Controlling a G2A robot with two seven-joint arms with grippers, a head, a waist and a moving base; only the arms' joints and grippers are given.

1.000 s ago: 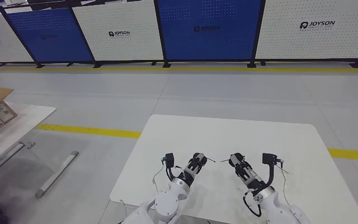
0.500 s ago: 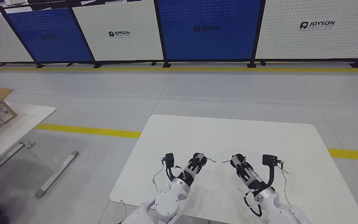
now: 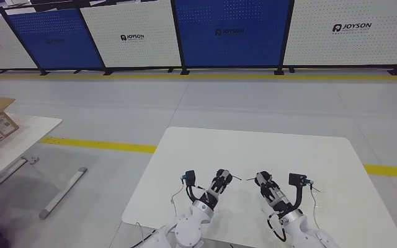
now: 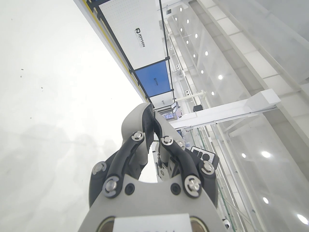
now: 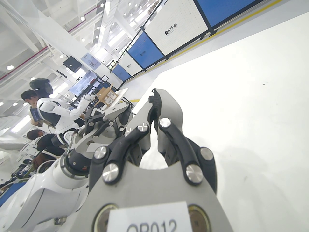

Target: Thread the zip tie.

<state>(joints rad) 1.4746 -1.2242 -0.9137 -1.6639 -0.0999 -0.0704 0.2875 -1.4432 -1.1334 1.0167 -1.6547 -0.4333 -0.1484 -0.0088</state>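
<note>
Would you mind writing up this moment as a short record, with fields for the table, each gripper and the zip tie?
Surface: white table, with both grippers over its near part.
Left arm: left gripper shut; a thin dark end of the zip tie sticks out toward the other arm.
Right arm: right gripper shut, with a similar thin dark end at its tip.
Threading: the ends face each other but are apart, not yet threaded.
Unclear: which end is the head.
</note>
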